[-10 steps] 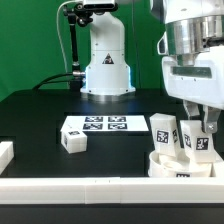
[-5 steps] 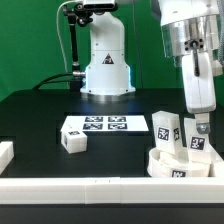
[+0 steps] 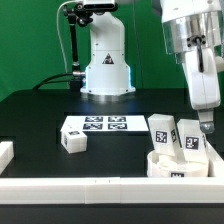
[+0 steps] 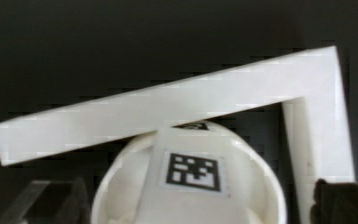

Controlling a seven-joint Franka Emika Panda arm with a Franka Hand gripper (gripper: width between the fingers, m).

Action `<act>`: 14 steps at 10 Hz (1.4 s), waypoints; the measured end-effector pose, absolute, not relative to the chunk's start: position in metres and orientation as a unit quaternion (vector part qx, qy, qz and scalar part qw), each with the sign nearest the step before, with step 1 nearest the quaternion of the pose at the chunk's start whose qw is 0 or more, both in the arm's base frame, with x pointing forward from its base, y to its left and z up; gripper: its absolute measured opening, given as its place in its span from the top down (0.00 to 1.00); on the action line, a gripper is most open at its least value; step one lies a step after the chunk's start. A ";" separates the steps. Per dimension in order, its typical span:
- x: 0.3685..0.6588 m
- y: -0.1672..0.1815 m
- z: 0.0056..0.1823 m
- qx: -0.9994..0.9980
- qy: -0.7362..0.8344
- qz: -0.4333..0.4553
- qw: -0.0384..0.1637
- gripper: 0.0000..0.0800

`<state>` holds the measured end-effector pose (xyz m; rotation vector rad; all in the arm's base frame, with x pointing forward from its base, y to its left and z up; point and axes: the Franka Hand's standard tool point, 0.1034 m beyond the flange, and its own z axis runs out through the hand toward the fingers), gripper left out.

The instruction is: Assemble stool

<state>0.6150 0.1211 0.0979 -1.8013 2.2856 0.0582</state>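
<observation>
Toward the exterior view's left, a loose leg (image 3: pixel 72 142) lies on the black tabletop (image 3: pixel 30 120), just in front of the marker board's left end. At lower right the round seat (image 3: pixel 170 168) sits beside the white border rail (image 3: pixel 90 186), with two legs (image 3: pixel 160 131) standing on it. The end effector (image 3: pixel 206 124) hangs just above the right-hand leg (image 3: pixel 194 143), its fingers (image 4: pixel 332 196) spread open and gripping nothing.
</observation>
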 end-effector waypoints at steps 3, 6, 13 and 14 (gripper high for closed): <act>0.619 0.126 0.110 -0.633 0.763 0.015 0.130 0.19; 0.614 0.133 0.105 -0.715 0.690 0.006 0.110 0.19; 0.620 0.136 0.112 -0.922 0.379 -0.028 0.068 0.19; 0.620 0.136 0.112 -0.932 0.355 -0.029 0.067 0.19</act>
